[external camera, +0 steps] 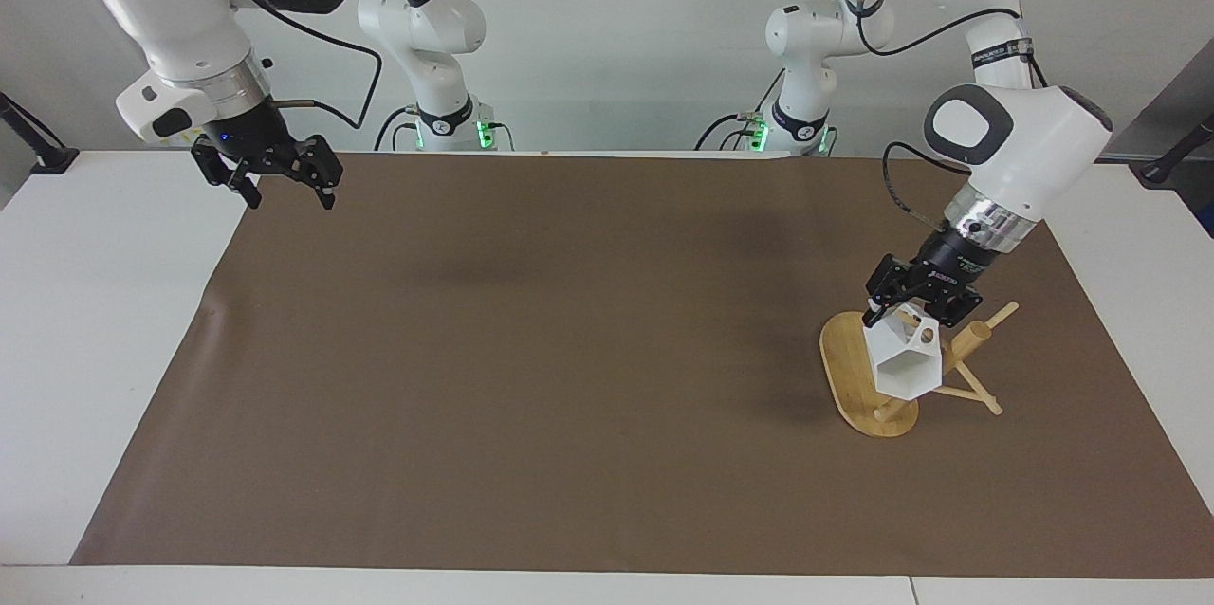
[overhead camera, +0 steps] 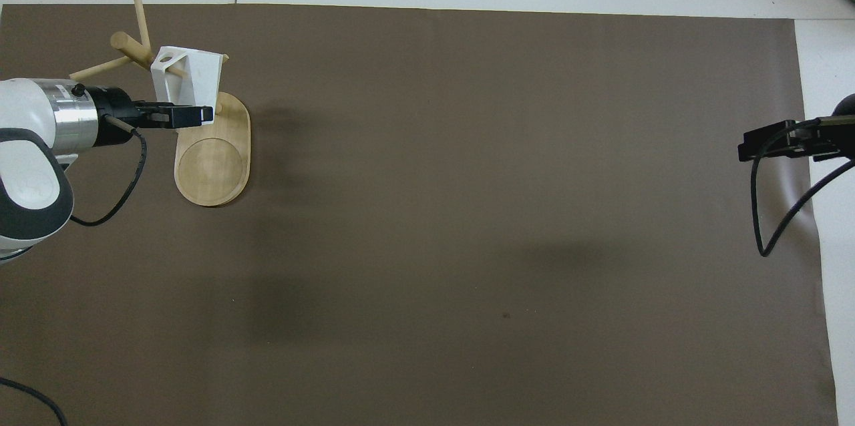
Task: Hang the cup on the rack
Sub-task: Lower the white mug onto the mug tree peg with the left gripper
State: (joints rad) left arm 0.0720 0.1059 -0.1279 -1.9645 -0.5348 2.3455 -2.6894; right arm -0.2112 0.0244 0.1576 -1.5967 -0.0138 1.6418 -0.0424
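Note:
The white faceted cup (external camera: pixel 906 366) hangs on the bamboo rack (external camera: pixel 858 382), with a thin peg passing through its blocky handle (overhead camera: pixel 175 69). The rack stands on the brown mat toward the left arm's end of the table. My left gripper (external camera: pixel 912 311) is right at the cup's closed bottom end beside the handle, over the rack's base. I cannot make out whether it still pinches the cup. My right gripper (external camera: pixel 289 199) hangs open and holds nothing. It waits in the air over the mat's corner at the right arm's end of the table.
The brown mat (external camera: pixel 569 349) covers most of the white table (external camera: pixel 104 320). The rack's pegs (external camera: pixel 982 399) stick out sideways around the cup. A black cable (overhead camera: pixel 761 212) loops down from the right gripper (overhead camera: pixel 751 144).

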